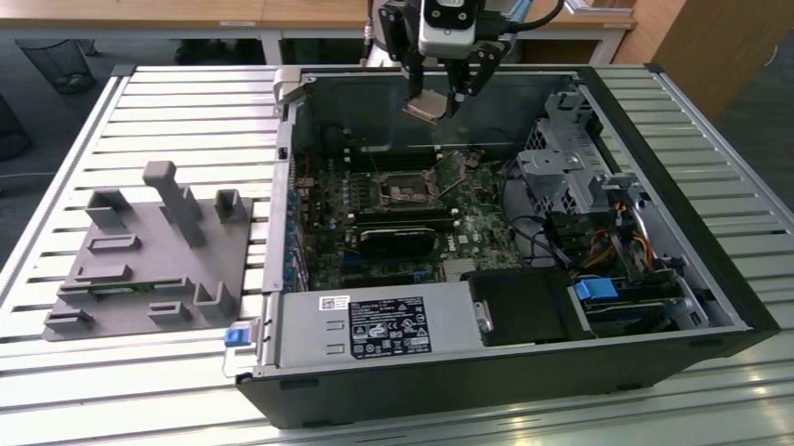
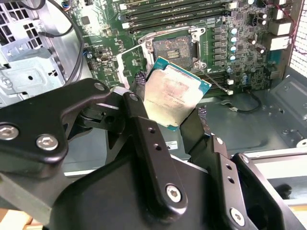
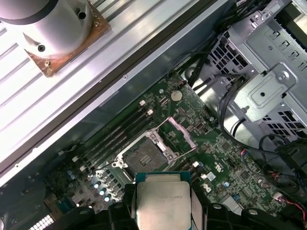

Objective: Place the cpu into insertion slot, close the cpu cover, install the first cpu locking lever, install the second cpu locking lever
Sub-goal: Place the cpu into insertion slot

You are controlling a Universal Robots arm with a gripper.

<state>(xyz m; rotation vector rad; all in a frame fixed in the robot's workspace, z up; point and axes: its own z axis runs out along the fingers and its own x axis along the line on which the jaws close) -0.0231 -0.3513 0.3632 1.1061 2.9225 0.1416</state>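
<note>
"Exterior view: where is the cpu [image 1: 426,107] sitting?"
"The gripper [image 1: 437,100] is pinching it by two edges. It is hanging tilted over the open case, well above the insertion slot [image 1: 407,192]."
"And the cpu cover [image 3: 180,132]?"
"Standing open beside the slot. I'd say the chip is needing levelling and squaring to the socket, then a straight, gentle descent without sliding."

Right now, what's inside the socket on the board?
Nothing. The socket lies bare, its cover swung open beside it. The chip is in the claw, held above. Nothing covers the socket.
</note>
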